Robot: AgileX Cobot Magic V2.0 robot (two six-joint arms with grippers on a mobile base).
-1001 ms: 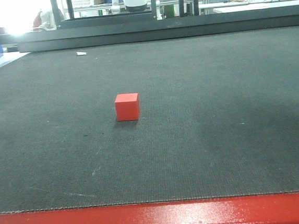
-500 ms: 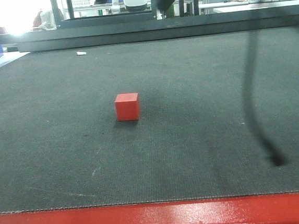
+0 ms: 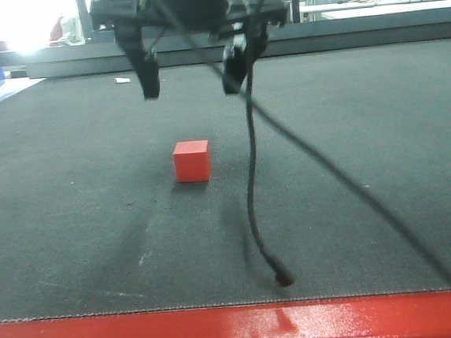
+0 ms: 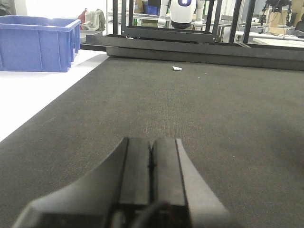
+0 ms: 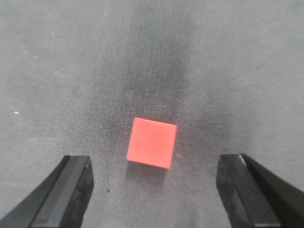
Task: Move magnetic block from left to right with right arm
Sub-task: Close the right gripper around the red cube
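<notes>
The magnetic block (image 3: pixel 192 161) is a small red cube resting on the dark mat, left of centre. My right arm's gripper (image 3: pixel 192 88) hangs in the air above it, open, with one finger (image 3: pixel 149 77) on each side of the block's line. In the right wrist view the block (image 5: pixel 152 142) lies on the mat between and just ahead of the widely spread fingers of the right gripper (image 5: pixel 153 172), untouched. My left gripper (image 4: pixel 151 142) is shut with nothing in it, well above bare mat; the block is out of that view.
A loose black cable (image 3: pixel 252 206) dangles from the right arm, its end (image 3: pixel 283 278) near the mat's front. The red table edge (image 3: pixel 239 330) runs along the front. A small white scrap (image 3: pixel 123 81) lies far back. A blue bin (image 4: pixel 38 42) stands off the mat's left.
The right arm has come into view from above and now hangs over the block with fingers open. Its dangling cable swung left. The block has not moved.
</notes>
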